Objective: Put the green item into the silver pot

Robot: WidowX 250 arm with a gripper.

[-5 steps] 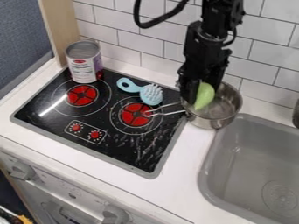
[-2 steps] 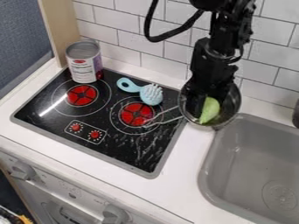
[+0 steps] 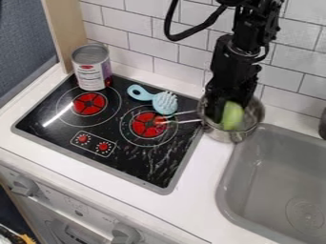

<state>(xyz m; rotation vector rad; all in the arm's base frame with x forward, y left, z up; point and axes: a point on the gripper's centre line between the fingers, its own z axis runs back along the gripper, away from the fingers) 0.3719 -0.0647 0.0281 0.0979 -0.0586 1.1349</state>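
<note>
The silver pot [image 3: 224, 136] stands between the stove and the sink, near the tiled wall, its wire handle extending left over the stove. Inside the pot's rim is the green item [image 3: 233, 116], a smooth rounded piece. My gripper [image 3: 228, 108] hangs down into the pot from above, opening around the green item. Part of the item's upper left side is hidden by the gripper, and the arm covers the back of the pot's rim.
On the black stove [image 3: 127, 167] lies a light blue brush [image 3: 164, 103], left of the pot. A large can [image 3: 92, 68] stands at the stove's back left corner. The grey sink [image 3: 280, 176] is at the right, with the tiled wall behind.
The gripper and green item have moved right and a little down, deeper within the pot. The pot and its handle shifted and tilted slightly, then came back close to their first pose.
</note>
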